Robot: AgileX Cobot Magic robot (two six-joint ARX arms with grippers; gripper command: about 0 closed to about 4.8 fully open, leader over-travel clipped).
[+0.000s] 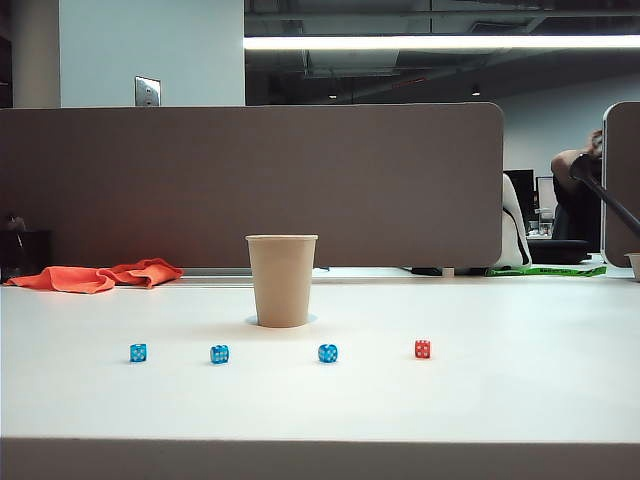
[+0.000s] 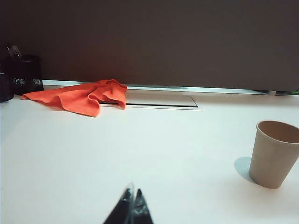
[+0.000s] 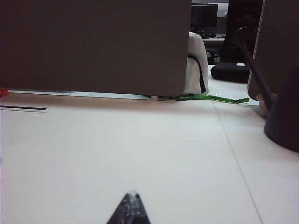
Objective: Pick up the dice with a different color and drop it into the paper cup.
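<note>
The red die (image 1: 423, 348) lies on the white table (image 1: 520, 400), in front of the paper cup (image 1: 281, 280) and to the right of it in the exterior view, well apart from the cup. It is the last one in a row of four; the three blue dice (image 1: 219, 353) lie in the same row, and the nearest of them is just in front of the cup, with open table between it and the red die.

I judge that the red die is very light and hard, with smooth faces, so it can slip or jump away if the fingers press it on an edge or a corner. The best hold is probably on two opposite flat faces, from above, with the tips very low at the table. It is much smaller than the cup, so the aim must be exact.

The cup stands upright with its mouth open. It looks light and thin, so I think a small push at the rim could tip it. The drop should come from above the rim, not from the side.

The left gripper (image 2: 131, 201) is seen only in its wrist view, over bare table, with the cup off to one side; its fingers are closed together and hold nothing. The right gripper (image 3: 131, 201) is also over bare table, its fingers pressed together and empty; the red die does not show in its view.

Around the red die there is much free table. Behind the cup, the orange cloth (image 1: 98, 276) and the grey partition (image 1: 250, 180) are far away.
</note>
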